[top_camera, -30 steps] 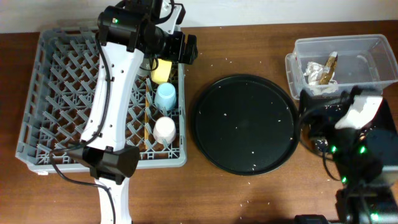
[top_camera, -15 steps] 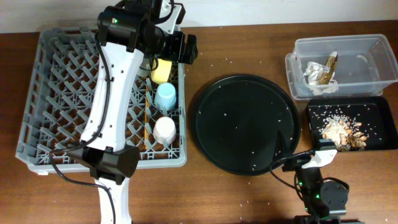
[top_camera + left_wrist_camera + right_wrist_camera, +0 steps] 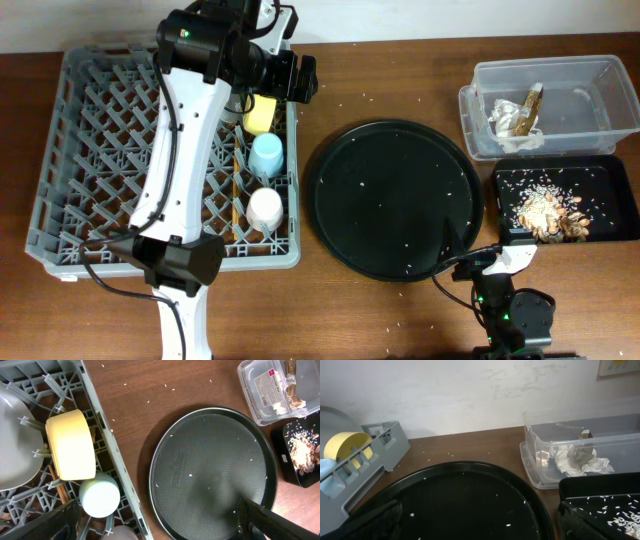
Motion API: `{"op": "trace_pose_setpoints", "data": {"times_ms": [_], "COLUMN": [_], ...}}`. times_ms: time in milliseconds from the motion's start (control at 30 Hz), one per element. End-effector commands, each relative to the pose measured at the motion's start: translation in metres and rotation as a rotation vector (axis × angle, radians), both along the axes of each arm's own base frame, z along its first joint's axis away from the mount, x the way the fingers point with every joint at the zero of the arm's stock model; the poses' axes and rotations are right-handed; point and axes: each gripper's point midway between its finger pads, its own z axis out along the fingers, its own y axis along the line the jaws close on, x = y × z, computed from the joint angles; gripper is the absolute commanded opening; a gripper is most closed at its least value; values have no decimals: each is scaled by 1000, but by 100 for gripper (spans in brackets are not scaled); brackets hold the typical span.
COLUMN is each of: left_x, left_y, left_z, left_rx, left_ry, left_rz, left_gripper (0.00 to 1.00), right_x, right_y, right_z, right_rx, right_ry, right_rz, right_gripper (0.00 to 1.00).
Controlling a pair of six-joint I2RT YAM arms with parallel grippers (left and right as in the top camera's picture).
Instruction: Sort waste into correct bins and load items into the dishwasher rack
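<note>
The grey dishwasher rack (image 3: pixel 60 150) holds the yellow bowl (image 3: pixel 258 113), light-blue cup (image 3: pixel 267 155), white cup (image 3: pixel 265 210) and chopsticks (image 3: pixel 237 190). The grey plate (image 3: pixel 15 445) shows in the left wrist view. The clear tub (image 3: pixel 600 100) holds white paper (image 3: pixel 510 120) and a gold-brown wrapper (image 3: pixel 533 103). The shallow black tray (image 3: pixel 600 178) holds food scraps (image 3: pixel 550 210). My left gripper (image 3: pixel 160 527) is open and empty, above the rack's right rim by the bowl. My right gripper (image 3: pixel 480 527) is open and empty, low at the front right.
The large round black tray (image 3: pixel 393 200) lies between rack and bins, dotted with white crumbs. Crumbs also lie on the brown table (image 3: pixel 380 310). My left arm (image 3: pixel 185 150) stretches over the rack. My right arm's base (image 3: pixel 505 305) sits at the front edge.
My right arm has pulled back from over the shallow black tray to the front edge, uncovering the food scraps. The left arm has not moved.
</note>
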Motion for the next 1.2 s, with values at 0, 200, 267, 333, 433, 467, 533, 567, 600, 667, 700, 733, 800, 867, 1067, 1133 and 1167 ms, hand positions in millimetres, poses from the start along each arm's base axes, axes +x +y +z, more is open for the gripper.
{"op": "trace_pose_setpoints", "data": {"times_ms": [0, 200, 267, 333, 433, 467, 533, 567, 600, 667, 700, 733, 800, 867, 1067, 1133, 1167], "left_x": [-2, 0, 3, -2, -22, -33, -53, -63, -74, -93, -104, -113, -132, -155, -195, -198, -201], "left_y": [0, 15, 25, 27, 57, 67, 82, 88, 97, 115, 124, 129, 140, 153, 178, 171, 172], "left_z": [12, 16, 47, 70, 76, 70, 57, 49, 37, 13, 1, -9, -26, -49, -98, -108, -119], "left_rx": [-11, 61, 77, 54, 103, 121, 131, 122, 109, 92, 72, 53, 19, -17, -4, 51, 91], "left_ry": [-31, -67, -182, -261, -407, -440, -515, -552, -588, -647, -710, -767, -868, -968, -1096, -1080, -1045], "left_rz": [-16, 30, 68, 77, 167, 195, 239, 253, 272, 314, 339, 357, 389, 417, 452, 361, 342], "left_gripper": [99, 99, 99, 99, 99, 99, 99, 99, 99, 99, 99, 99, 99, 99, 99, 99, 99], "right_x": [0, 0, 0, 0, 0, 0, 0, 0, 0, 0, 0, 0, 0, 0, 0, 0, 0], "right_y": [-1, -1, -1, -1, -1, -1, -1, -1, -1, -1, -1, -1, -1, -1, -1, -1, -1], "right_z": [-2, -2, -2, -2, -2, -2, -2, -2, -2, -2, -2, -2, -2, -2, -2, -2, -2], "right_rx": [-7, -7, -7, -7, -7, -7, -7, -7, -7, -7, -7, -7, -7, -7, -7, -8, -7], "right_ry": [-1, -1, -1, -1, -1, -1, -1, -1, -1, -1, -1, -1, -1, -1, -1, -1, -1], "right_rz": [-11, -11, -11, -11, -11, -11, -11, -11, -11, -11, -11, -11, -11, -11, -11, -11, -11], "right_gripper": [99, 98, 98, 98, 98, 98, 98, 99, 98, 99, 98, 98, 98, 98, 98, 98, 99]}}
